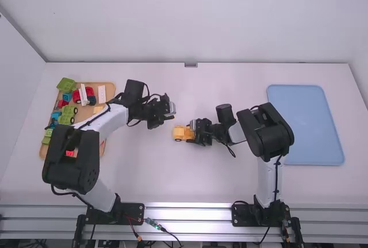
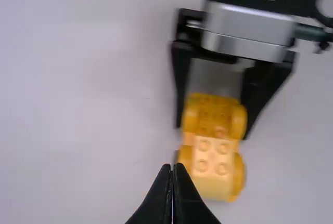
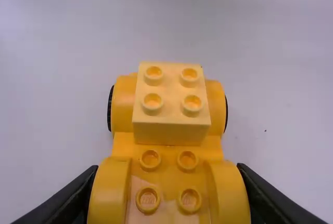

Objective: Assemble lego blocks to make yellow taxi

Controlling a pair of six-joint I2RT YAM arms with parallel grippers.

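Wooden tray [image 1: 110, 90]: set by bench's [image 1: 144, 179] L edge, prob. so spare pcs can be reached w/ L arm; green pcs [image 1: 67, 114], red cab [image 1: 76, 95] & a yellow pc [image 1: 98, 110] held in it.
L gripper [image 2: 173, 167]: jaws together, nothing seen btwn them; near taxi but apart, prob. kept handy for pressing or fetching.
Taxi [image 3: 124, 145]: mid-bench, well in from all edges, prob. so both arms can get at it. Part-built by the look: yellow chassis, rounded fenders in 2 pairs, black wheels; pale-yellow block [image 3: 171, 125] seated across end nearer bench's L edge, 4 studs bare on top; more bare studs btwn gripped fenders.
R gripper [image 2: 212, 130]: jaws clamped on taxi, one each side at fender pair, prob. so it can't roll or twist under a push.
Blue tray [image 1: 305, 127]: laid toward bench's R edge, poss. for finished taxi.
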